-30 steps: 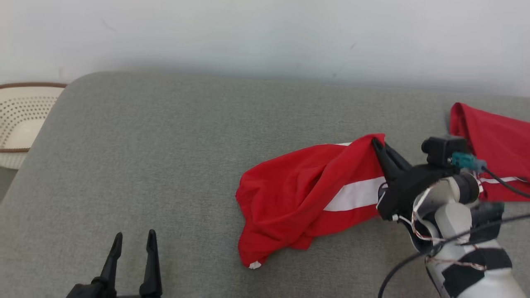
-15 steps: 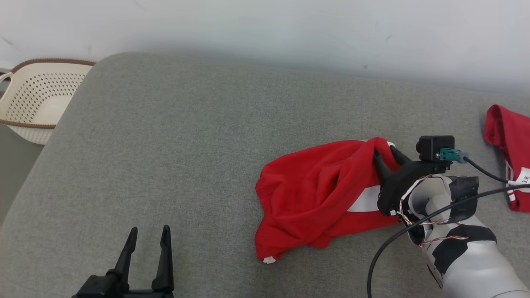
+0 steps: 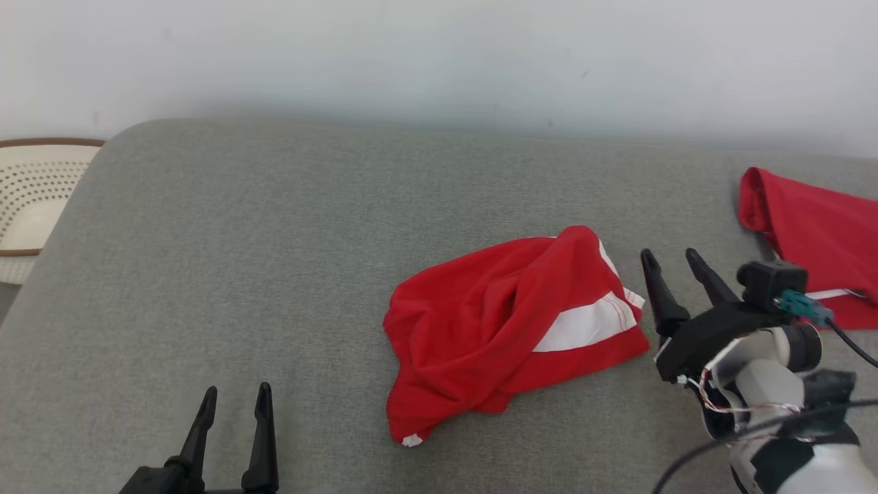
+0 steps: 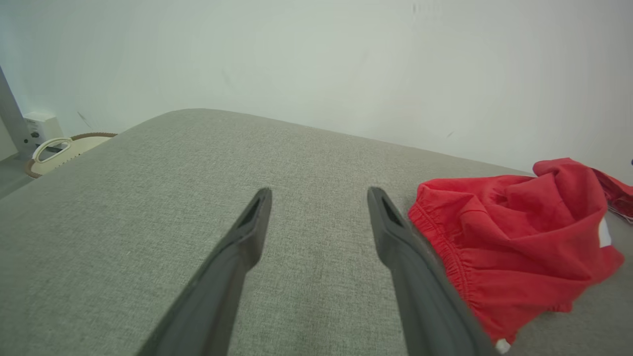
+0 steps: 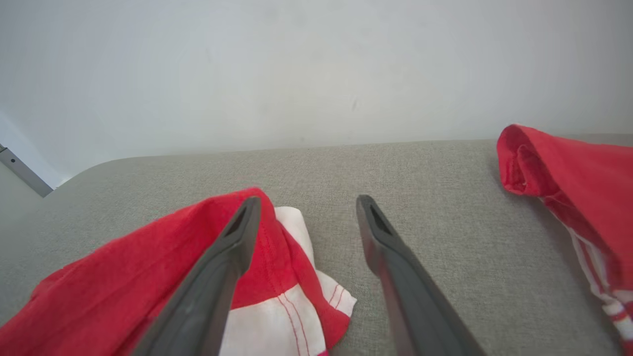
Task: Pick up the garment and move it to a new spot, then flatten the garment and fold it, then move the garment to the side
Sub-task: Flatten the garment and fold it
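Note:
A red garment with a white stripe (image 3: 501,329) lies crumpled right of the middle of the grey cushion; the left wrist view has the garment (image 4: 509,237) at the right, the right wrist view has the garment (image 5: 148,282) at the lower left. My right gripper (image 3: 671,257) hovers open just to the garment's right, apart from it, nothing between its fingers (image 5: 212,277). At the cushion's lower left my left gripper (image 3: 236,394) stands open and empty, well left of the garment, fingers (image 4: 237,247) spread.
A second red garment (image 3: 816,226) lies at the cushion's far right edge; the right wrist view has it (image 5: 568,178) at the right. A cream perforated basket (image 3: 31,199) stands off the cushion's left end. A white wall runs behind. Bare grey cushion (image 3: 240,240) spreads left of the garment.
My right gripper has let go of the garment and drawn back to its right, now open. The garment has settled on the cushion. The head camera has shifted; the left gripper kept still.

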Controlling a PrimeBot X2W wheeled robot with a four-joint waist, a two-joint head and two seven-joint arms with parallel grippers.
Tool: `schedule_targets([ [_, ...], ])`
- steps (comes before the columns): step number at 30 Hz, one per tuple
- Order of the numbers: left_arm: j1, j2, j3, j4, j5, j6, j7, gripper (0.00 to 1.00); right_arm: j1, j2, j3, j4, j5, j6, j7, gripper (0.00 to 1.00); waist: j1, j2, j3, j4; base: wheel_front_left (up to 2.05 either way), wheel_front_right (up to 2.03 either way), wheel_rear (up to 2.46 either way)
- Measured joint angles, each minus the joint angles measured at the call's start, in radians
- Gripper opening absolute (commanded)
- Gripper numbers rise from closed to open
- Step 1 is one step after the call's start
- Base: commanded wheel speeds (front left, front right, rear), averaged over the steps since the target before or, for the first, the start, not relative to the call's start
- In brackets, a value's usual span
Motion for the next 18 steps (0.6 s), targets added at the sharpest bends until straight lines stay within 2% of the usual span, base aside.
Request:
schedule_targets([
  [8,0.012,0.0,0.009,-0.009,0.002,-0.004,0.0,1.0,0.176,-0.023,-0.137,-0.212,-0.075,0.0,-0.006,1.0,0.0,0.0,-0.006,-0.037,0.0,0.0,0.0],
  [18,0.037,0.0,-0.01,-0.016,-0.001,0.0,0.0,1.0,0.4,0.05,-0.297,-0.378,-0.222,0.0,-0.006,1.0,0.0,0.0,-0.021,-0.041,0.0,0.0,0.0],
])
